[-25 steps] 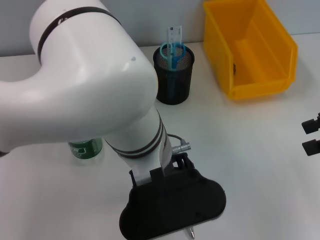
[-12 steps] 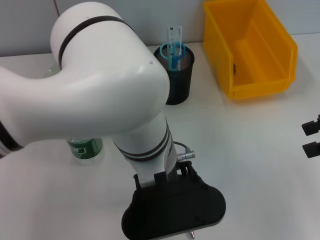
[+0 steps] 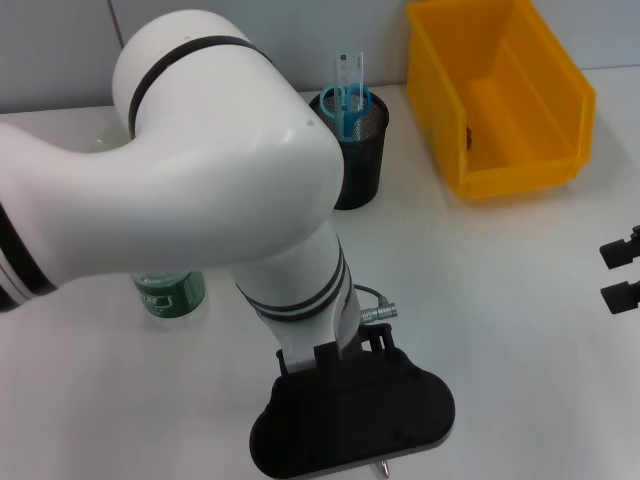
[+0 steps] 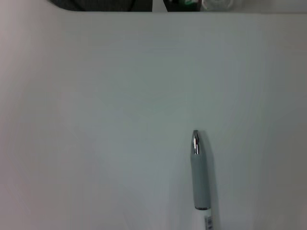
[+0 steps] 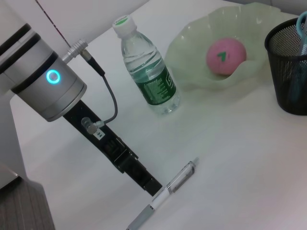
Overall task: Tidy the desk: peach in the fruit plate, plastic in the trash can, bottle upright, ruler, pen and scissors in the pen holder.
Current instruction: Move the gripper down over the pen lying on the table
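Left gripper (image 5: 152, 186) low over the pen (image 5: 165, 191) on the desk (image 3: 500, 300)

Whether its jaws are parted cannot be told. The bottle (image 5: 147, 69) stands upright, its green label unreadable; the peach (image 5: 226, 56) lies in the fruit plate (image 5: 192, 57). Since a second ago the left arm has shifted slightly right. The right gripper (image 3: 622, 270) waits at the desk's right edge.

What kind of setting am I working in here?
Most likely a staged office-style desk: a plain white tabletop carrying a black mesh pen holder, a yellow trash can, a loose pen, plus a fruit plate and water bottle.
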Robot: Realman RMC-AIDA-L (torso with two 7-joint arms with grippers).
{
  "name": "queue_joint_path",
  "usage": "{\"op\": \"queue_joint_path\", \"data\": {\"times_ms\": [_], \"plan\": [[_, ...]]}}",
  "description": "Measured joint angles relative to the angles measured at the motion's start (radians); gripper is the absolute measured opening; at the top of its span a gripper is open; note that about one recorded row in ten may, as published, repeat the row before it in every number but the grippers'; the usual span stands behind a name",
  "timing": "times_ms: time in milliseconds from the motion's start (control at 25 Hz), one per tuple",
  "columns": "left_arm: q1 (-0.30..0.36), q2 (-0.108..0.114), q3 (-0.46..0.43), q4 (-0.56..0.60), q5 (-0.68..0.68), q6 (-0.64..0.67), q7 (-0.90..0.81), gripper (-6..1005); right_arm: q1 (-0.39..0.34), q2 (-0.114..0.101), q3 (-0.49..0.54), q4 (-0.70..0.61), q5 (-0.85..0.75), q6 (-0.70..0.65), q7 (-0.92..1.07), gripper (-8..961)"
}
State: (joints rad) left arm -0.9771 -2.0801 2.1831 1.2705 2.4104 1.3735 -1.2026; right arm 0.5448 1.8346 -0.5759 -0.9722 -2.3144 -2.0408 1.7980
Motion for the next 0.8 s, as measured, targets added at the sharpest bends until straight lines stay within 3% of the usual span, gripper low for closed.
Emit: {"op": "queue_joint_path", "data": {"times_ms": [200,800], "plan": [[0.003,0.000,0.003,-0.018,-0.026,-0.016,0.022,649,0.005,0.000,-0.007,0.008,0.000,0.012,-0.002,777],[0.022,0.000,0.036,-0.055,-0.084,-0.091,0.034,650,-0.001,0.003,-0.008,0.010,0.002,0.015,-0.014,776]]}}
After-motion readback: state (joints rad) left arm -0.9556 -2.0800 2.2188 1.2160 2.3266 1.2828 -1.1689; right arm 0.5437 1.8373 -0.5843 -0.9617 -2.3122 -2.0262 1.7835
